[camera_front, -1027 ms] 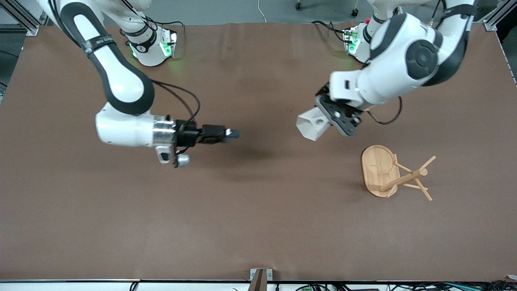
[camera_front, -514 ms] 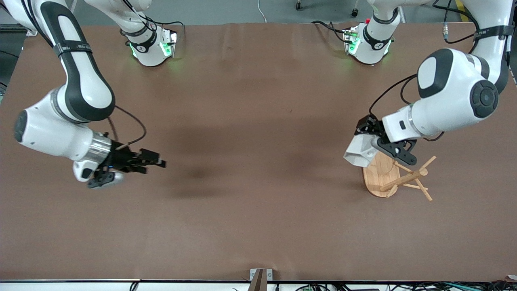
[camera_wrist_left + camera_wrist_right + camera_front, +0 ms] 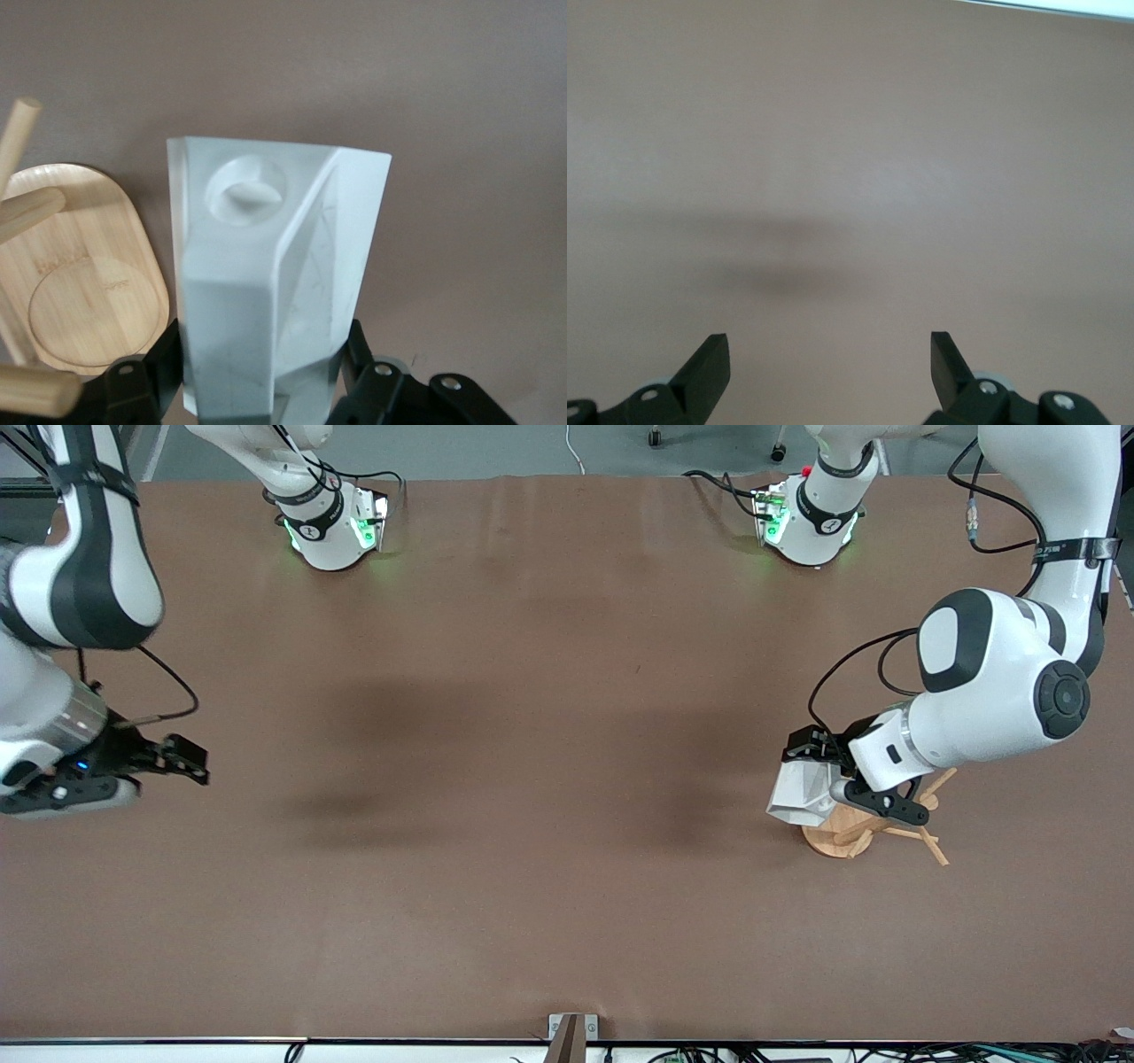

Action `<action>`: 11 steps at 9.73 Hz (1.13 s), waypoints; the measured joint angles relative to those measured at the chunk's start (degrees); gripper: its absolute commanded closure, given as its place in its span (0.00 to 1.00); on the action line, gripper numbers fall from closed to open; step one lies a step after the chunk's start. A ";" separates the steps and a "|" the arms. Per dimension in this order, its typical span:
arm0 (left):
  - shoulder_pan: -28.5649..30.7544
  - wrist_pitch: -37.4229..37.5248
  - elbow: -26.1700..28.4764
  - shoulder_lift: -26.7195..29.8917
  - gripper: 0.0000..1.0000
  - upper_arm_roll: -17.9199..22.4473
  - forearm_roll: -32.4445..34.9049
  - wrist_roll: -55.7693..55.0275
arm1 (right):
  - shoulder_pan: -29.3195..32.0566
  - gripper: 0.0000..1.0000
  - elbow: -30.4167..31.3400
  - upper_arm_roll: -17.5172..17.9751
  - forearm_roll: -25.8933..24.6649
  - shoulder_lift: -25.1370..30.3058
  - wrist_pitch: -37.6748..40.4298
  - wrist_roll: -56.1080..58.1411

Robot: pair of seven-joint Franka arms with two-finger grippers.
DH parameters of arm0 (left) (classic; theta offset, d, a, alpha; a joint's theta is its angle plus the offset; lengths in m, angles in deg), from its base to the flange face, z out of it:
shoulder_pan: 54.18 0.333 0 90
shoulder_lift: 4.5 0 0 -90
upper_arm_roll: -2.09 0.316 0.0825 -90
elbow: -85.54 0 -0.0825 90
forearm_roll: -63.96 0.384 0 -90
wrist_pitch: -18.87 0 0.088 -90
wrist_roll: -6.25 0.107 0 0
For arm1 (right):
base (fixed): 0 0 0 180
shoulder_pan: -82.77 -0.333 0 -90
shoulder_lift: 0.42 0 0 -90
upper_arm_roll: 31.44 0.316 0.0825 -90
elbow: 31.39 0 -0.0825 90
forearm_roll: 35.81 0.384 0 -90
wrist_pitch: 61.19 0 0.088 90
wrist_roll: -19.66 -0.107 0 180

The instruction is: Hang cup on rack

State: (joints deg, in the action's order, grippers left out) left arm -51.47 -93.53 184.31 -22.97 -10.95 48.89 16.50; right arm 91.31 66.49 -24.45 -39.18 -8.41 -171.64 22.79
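Cup (image 3: 802, 793) pinched by its base in left gripper (image 3: 819, 779), over rack (image 3: 873, 828). Looks rigid, light, slick, likely brittle; handle hole stays free. Right gripper (image 3: 182, 760) moves away, fingers spread.

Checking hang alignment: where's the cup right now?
The cup is held in the left pincer, over the edge of the rack base, toward the left arm's end of the table; not on a peg yet.

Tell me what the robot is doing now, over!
Left tool shut on the cup, over the rack. Right tool open, moving back toward its table end. Cup not hung yet. Nothing in the way.
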 measured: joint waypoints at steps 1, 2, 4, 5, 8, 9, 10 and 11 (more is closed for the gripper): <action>0.06 0.00 -0.30 0.02 0.99 0.61 0.00 -0.27 | -0.03 0.00 -1.94 -0.01 -0.28 1.82 5.14 -4.69; 0.07 0.00 -0.48 0.03 0.99 1.09 0.00 -0.80 | 0.00 0.00 -3.97 -0.12 -0.19 3.17 9.44 -7.00; 0.06 0.01 -0.55 0.01 0.99 2.22 0.00 -2.45 | 1.13 0.00 -8.10 -1.72 3.35 5.27 16.67 -8.15; 0.08 0.01 -0.57 0.01 0.99 2.74 0.00 -2.53 | 1.42 0.00 -11.04 -3.95 4.17 5.86 19.57 -8.12; 0.64 0.08 -0.51 -0.02 0.97 3.41 0.00 -2.74 | -0.06 0.00 -15.83 -10.90 4.62 6.75 25.80 -2.34; 0.76 0.17 -0.43 -0.04 0.97 3.81 0.00 -2.74 | -0.20 0.00 -15.70 -11.22 4.60 7.13 26.51 -1.93; 0.89 0.33 -0.22 -0.06 0.98 3.99 0.00 -2.74 | -0.35 0.00 -15.48 -10.82 3.85 7.16 26.59 -1.87; 0.90 0.43 0.33 -0.06 0.98 4.04 0.00 -2.74 | -0.23 0.00 -15.40 -9.72 2.95 7.16 26.59 -1.87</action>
State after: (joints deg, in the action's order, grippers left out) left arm -50.56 -93.10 184.64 -23.03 -6.91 48.89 13.76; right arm 91.09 51.10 -34.17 -36.22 -1.25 -145.06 20.92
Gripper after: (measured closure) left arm 0.273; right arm 0.000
